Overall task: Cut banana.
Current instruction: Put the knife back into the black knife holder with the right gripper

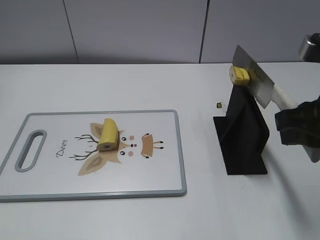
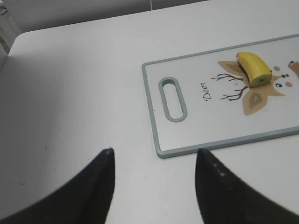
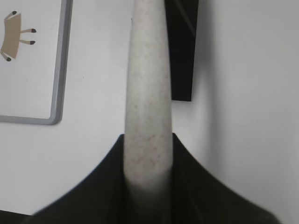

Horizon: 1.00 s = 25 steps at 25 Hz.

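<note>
Bench (image 1: pixel 125 80): white surface that carries everything in the scene.
Cutting board (image 1: pixel 165 165): grey-rimmed, white, flat on the bench at the left, with a deer drawing, the word "Deer" and a slot handle at its left end.
Knife stand (image 1: pixel 243 135): black, upright on the bench, well to the right of the board.
Right gripper (image 3: pixel 147 158): jaws closed around the pale speckled knife handle (image 3: pixel 146 107).
Knife blade (image 1: pixel 255 77): raised above the stand, tilted.
Left gripper (image 2: pixel 154 161): jaws wide apart and holding nothing, hovering over bare bench just off the board's handle end.
Banana (image 1: pixel 108 134): 1 stubby unpeeled piece lying on the deer drawing, cut end facing front.
Banana slice (image 1: pixel 239 75): 1 small round slice stuck to the blade's face.
</note>
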Each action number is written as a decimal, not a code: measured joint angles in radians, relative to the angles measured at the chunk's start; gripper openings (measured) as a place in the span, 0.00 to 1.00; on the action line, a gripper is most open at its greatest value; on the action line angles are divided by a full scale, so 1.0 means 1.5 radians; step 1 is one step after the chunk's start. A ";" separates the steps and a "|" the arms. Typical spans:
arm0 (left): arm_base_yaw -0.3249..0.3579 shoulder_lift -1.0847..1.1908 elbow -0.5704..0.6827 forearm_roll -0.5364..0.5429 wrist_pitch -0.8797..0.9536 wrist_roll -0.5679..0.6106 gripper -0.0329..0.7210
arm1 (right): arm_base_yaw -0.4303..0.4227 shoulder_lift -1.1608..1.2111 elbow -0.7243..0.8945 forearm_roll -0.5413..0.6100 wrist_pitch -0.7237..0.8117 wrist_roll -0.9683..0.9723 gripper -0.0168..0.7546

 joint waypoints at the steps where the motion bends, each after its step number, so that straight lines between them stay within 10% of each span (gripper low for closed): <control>1: 0.000 0.000 0.000 0.001 0.000 0.000 0.75 | 0.000 0.001 0.003 -0.001 0.000 0.000 0.23; 25: 0.000 0.000 0.000 0.001 0.000 0.000 0.73 | 0.003 0.008 0.044 -0.010 -0.048 0.095 0.23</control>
